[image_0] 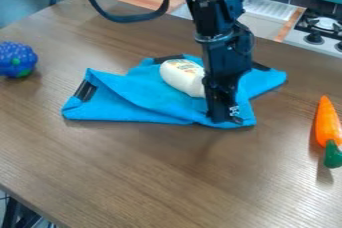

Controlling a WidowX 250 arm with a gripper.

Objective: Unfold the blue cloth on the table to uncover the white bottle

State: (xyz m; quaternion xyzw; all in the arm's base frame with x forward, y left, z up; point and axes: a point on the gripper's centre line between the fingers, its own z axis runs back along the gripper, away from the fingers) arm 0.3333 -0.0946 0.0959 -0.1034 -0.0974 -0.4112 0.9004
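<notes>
The black gripper [224, 118] hangs down over the front right part of a blue cloth [143, 103], its tip at the cloth near the front edge. The cloth lies rumpled on the table, with folds and dark patches at its left corner and along its back. On the cloth rests a white rounded object [182, 77] with some print on top, just left of the gripper, which hides its right end from view.
The brown wooden table [133, 172] carries a blue spiky ball [17, 59] at the far left and an orange carrot [327, 124] with a green top at the right. Behind stand a stove [320, 27] and a white drying rack [270, 9].
</notes>
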